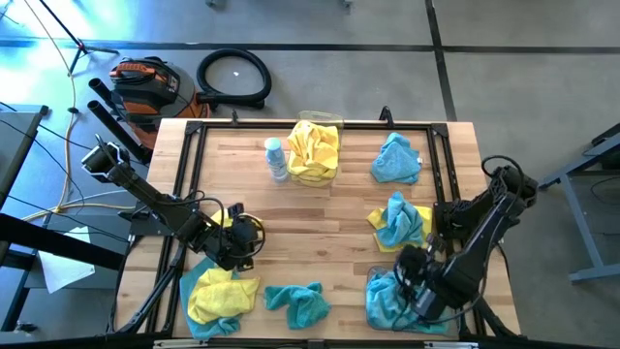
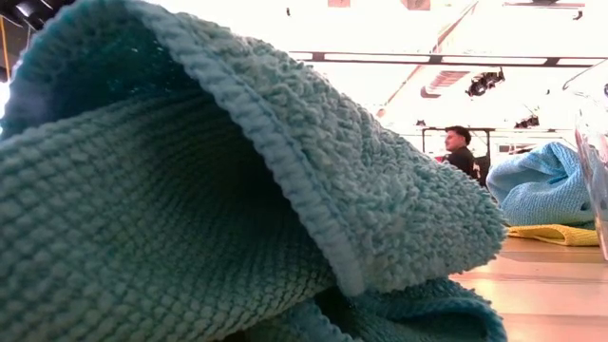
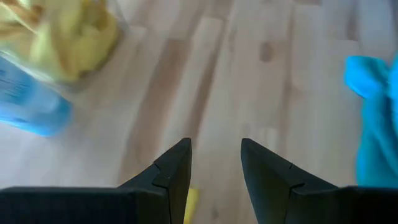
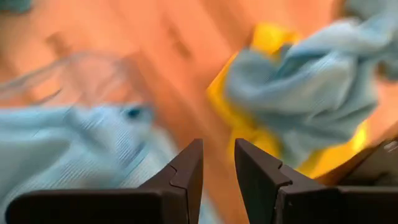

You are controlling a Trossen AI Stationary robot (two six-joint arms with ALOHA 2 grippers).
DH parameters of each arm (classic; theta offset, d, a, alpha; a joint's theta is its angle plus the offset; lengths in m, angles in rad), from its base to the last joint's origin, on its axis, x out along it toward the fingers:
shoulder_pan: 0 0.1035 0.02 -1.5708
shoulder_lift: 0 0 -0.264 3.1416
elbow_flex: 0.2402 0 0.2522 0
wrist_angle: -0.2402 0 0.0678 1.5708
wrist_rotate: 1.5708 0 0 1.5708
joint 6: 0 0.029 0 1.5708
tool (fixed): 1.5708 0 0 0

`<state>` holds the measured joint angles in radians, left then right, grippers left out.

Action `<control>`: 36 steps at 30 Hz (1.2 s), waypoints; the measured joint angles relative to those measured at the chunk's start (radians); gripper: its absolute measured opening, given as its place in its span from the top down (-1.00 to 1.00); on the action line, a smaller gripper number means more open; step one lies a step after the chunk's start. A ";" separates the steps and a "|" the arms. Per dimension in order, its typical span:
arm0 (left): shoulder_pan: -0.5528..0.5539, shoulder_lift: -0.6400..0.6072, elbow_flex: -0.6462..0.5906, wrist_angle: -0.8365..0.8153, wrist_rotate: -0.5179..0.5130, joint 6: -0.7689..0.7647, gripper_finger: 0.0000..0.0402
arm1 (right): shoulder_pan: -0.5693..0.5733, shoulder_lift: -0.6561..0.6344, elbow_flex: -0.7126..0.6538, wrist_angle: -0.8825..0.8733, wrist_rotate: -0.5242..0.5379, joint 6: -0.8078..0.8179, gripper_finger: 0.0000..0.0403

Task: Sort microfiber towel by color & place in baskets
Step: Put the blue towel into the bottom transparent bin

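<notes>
Over the front left of the desk [image 1: 320,208], your left claw [image 3: 216,163] hangs with its fingers parted a modest gap, nothing between them, bare wood ahead. Just in front of it lies a yellow towel on a teal one [image 1: 221,296], and a loose teal towel [image 1: 295,302] sits beside that. Your right claw [image 4: 217,163] hovers at the front right, fingers a narrow gap apart and empty, right above the clear basket of teal towels [image 1: 397,301]. Nearby sits a teal-on-yellow pile [image 1: 399,223]. At the back, the yellow-filled basket [image 1: 315,147] stands next to a small bottle [image 1: 276,158], with another teal towel [image 1: 397,160] farther right.
</notes>
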<state>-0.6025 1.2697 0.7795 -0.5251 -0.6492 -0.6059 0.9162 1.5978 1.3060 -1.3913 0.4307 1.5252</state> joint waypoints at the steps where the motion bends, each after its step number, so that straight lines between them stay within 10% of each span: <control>1: 0.000 0.000 0.000 0.000 -0.028 0.011 0.36 | -0.012 0.000 0.000 -0.022 0.025 -0.013 0.57; 11: 0.086 0.000 0.000 0.004 -0.180 0.191 0.36 | -0.184 0.000 0.000 -0.055 0.212 -0.211 0.57; 26: 0.295 -0.031 0.248 -0.001 0.112 0.353 0.36 | -0.372 -0.001 0.000 0.204 0.176 -0.259 0.57; 36: 0.296 -0.188 0.428 -0.098 0.116 0.417 0.36 | -0.468 -0.044 -0.048 0.520 0.275 -0.467 0.57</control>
<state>-0.3069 1.0814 1.2074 -0.6235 -0.5331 -0.1889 0.4482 1.5538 1.2583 -0.8713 0.7055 1.0583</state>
